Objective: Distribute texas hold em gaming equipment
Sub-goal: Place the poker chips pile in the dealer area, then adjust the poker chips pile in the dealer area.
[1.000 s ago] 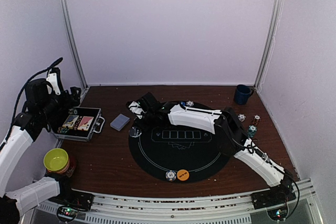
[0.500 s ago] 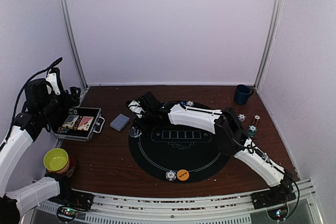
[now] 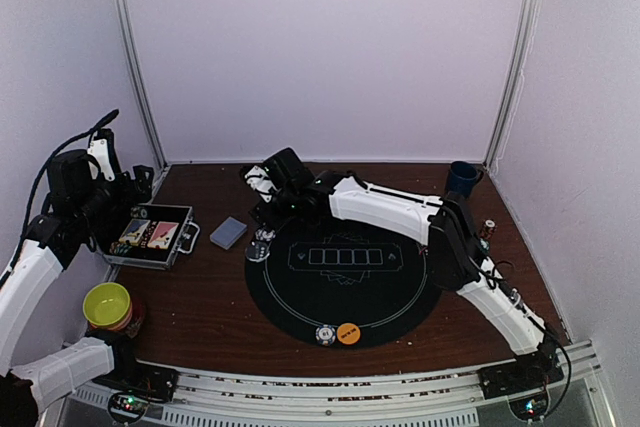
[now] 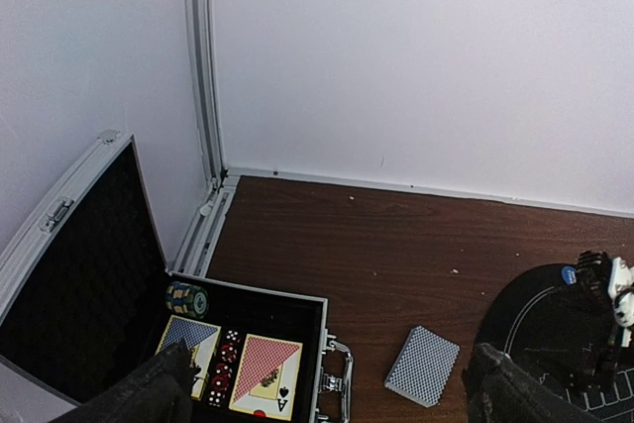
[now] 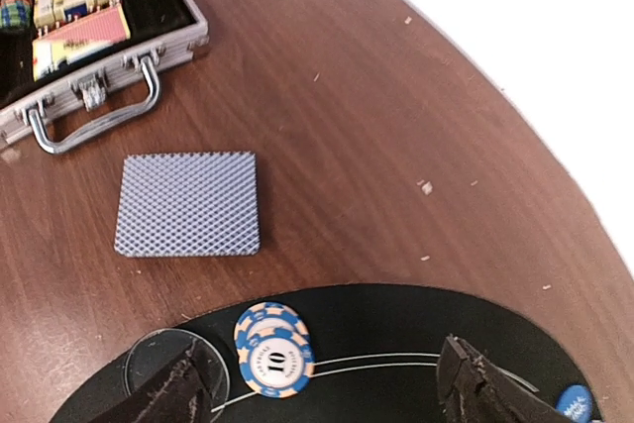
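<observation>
Two stacked blue-and-cream poker chips [image 5: 274, 349] marked 10 lie on the far-left edge of the black round mat [image 5: 416, 344]. My right gripper [image 5: 322, 398] hovers open above them, one finger on each side, holding nothing. The grey-blue deck of cards [image 5: 188, 204] lies on the brown table just beyond the mat. In the top view the right gripper [image 3: 265, 215] is over the mat's upper left. My left gripper [image 4: 332, 403] is open and empty above the open metal case [image 4: 248, 344]. An orange button [image 3: 348, 332] and a chip stack [image 3: 325, 334] sit at the mat's near edge.
A clear round disc [image 5: 163, 369] lies beside the chips, under my left-hand finger. A blue button [image 5: 575, 403] is on the mat. The case holds card decks, dice and a chip stack [image 4: 186, 298]. A yellow-green bowl [image 3: 107, 305] is near left, and a dark blue cup [image 3: 462, 179] far right.
The right gripper has opened wider and risen away from the mat's edge, leaving the two blue chips lying there. The left arm has not moved.
</observation>
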`<action>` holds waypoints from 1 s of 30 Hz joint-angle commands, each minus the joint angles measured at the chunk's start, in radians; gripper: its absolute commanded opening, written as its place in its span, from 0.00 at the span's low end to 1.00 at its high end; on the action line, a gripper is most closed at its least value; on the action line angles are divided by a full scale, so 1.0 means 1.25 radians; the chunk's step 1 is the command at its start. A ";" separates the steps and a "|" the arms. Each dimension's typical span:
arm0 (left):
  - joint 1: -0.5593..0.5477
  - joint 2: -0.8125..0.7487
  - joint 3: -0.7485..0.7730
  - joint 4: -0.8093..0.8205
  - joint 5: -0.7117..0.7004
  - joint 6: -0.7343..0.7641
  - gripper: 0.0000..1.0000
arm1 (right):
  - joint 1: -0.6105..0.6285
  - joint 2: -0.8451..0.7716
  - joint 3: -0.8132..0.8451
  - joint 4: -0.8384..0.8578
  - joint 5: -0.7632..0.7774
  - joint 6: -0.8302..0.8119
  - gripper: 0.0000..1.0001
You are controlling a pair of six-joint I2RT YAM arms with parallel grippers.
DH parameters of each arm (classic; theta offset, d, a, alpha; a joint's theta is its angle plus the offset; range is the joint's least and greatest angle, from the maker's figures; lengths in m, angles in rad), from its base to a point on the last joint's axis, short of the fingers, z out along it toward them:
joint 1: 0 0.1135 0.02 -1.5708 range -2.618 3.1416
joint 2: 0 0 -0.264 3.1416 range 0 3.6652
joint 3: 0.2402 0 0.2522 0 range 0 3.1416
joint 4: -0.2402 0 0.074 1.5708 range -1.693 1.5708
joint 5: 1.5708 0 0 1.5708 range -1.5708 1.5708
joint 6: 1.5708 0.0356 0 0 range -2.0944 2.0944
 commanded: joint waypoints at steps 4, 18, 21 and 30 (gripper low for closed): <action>0.009 -0.005 0.008 0.021 0.008 -0.002 0.98 | -0.031 -0.070 -0.094 -0.018 0.036 0.007 0.90; 0.009 -0.008 0.008 0.020 0.010 -0.002 0.98 | -0.055 0.009 -0.118 -0.029 0.063 -0.002 0.95; 0.010 -0.008 0.009 0.020 0.011 -0.003 0.98 | -0.058 0.023 -0.118 -0.033 0.053 -0.007 0.96; 0.009 -0.010 0.009 0.020 0.011 -0.002 0.98 | -0.057 0.045 -0.110 -0.039 0.018 -0.005 0.96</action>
